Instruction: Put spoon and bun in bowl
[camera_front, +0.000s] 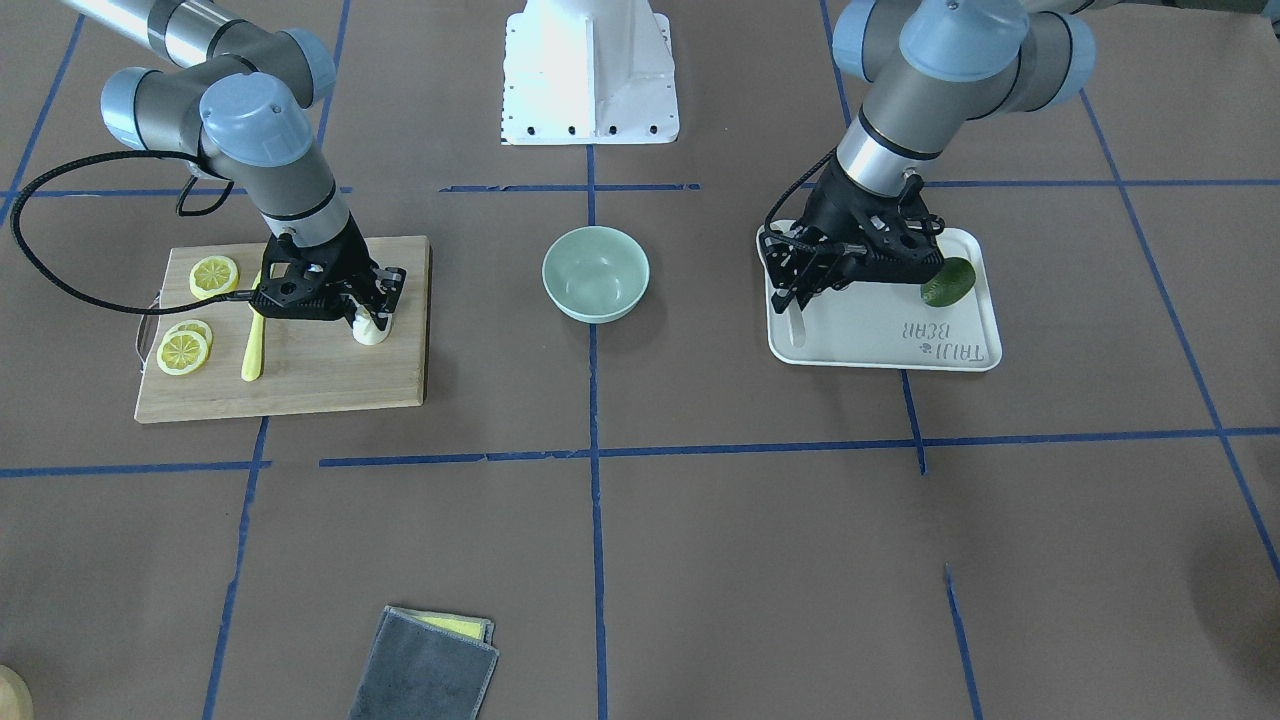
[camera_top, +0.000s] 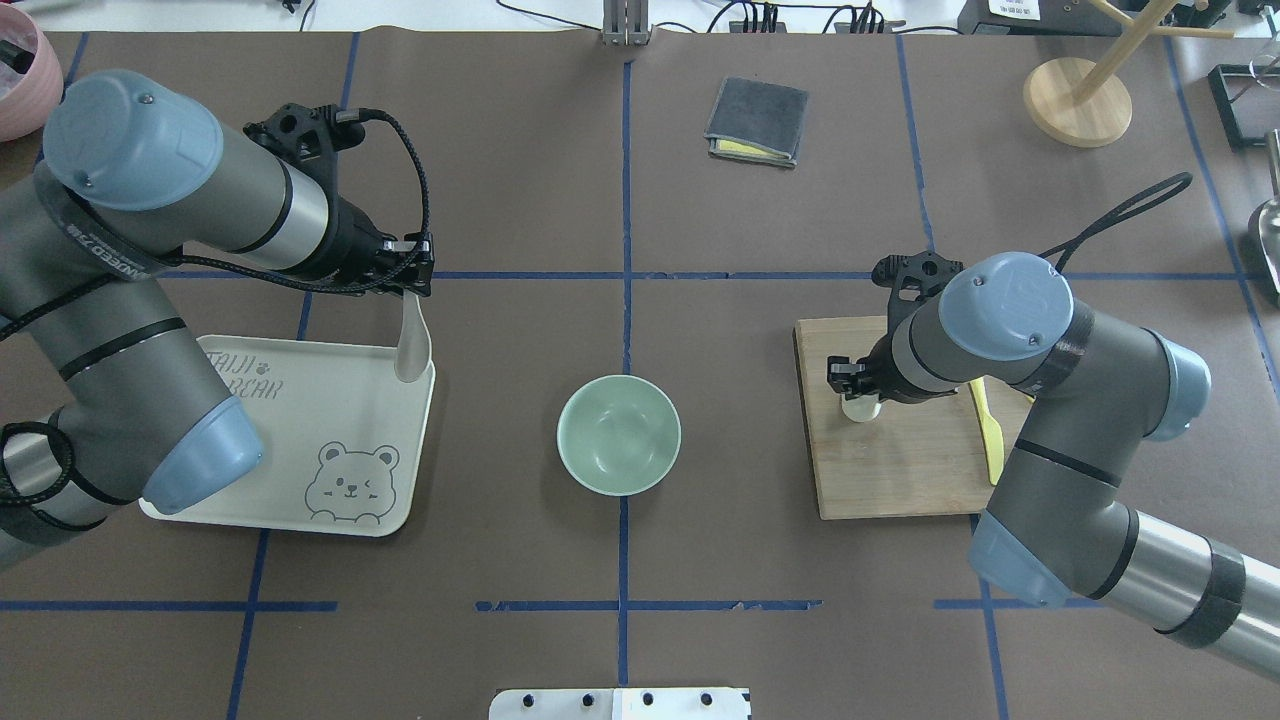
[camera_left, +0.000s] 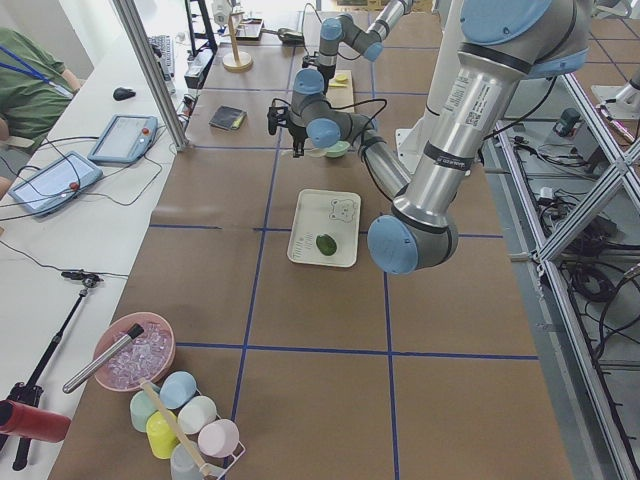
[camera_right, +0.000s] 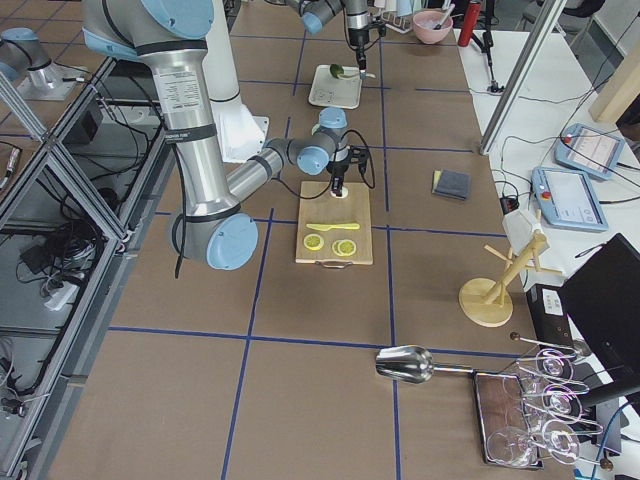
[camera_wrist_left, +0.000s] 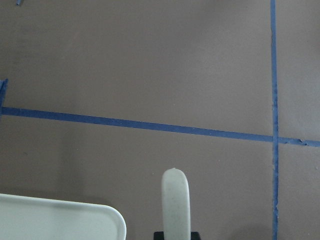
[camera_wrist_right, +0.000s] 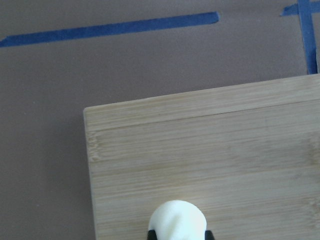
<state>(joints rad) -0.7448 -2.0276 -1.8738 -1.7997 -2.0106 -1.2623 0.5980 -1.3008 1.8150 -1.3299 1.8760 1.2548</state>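
Looking from across the table, you see the bowl (camera_front: 596, 273) at the middle. Well to its left in this view, the right gripper (camera_front: 373, 318) stands over a wooden board (camera_front: 300, 385), its jaws pinching the bun (camera_front: 370, 332). A yellow knife (camera_front: 252, 350) and lemon slices (camera_front: 183, 351) lie on the same board, farther from the bowl. Well to the bowl's right, the left gripper (camera_front: 797, 300) pinches the spoon (camera_front: 796, 330) by one end over a cream tray (camera_front: 880, 350). An avocado (camera_front: 948, 281) lies on the tray's side away from the bowl. A folded cloth (camera_front: 425, 665) lies on your side of the bowl.

From overhead the sides swap. The spoon hangs from the left gripper at the tray's corner on the bowl's side, and the bun is near the board's edge that faces the bowl.

In the two side views both grippers are too small for you to judge.

The left wrist camera shows the spoon sticking out from between the pads, with the tray's corner just beside it.

The right wrist camera shows the bun clamped between two dark fingertips over the board. You cannot tell whether it touches the wood.
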